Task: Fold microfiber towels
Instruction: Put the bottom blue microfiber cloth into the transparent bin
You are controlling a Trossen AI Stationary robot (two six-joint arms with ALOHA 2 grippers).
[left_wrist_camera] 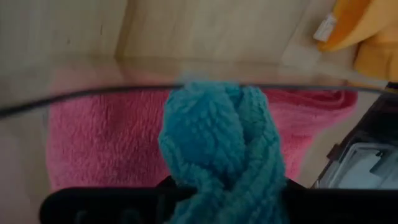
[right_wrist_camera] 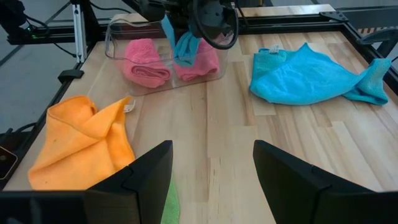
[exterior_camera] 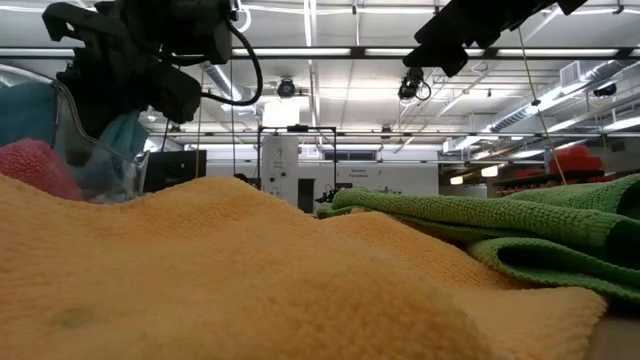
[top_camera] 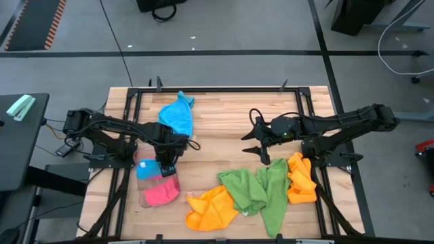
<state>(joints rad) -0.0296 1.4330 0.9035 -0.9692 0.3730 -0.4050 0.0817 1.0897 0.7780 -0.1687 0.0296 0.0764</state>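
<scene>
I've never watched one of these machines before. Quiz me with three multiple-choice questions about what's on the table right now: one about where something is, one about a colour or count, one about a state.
1. Where is the left end effector?
A. Over the clear tray
B. Over the green towels
C. Off the table

2. How many rolled pink towels lie in the tray?
A. None
B. Two
C. Five

3. How is the right end effector?
A. Shut on an orange towel
B. Shut on nothing
C. Open, holding nothing

Answers: 1 A, it hangs above the tray gripping a blue towel. 2 B, the right wrist view shows two pink rolls side by side. 3 C, its fingers stand apart over bare wood.
</scene>
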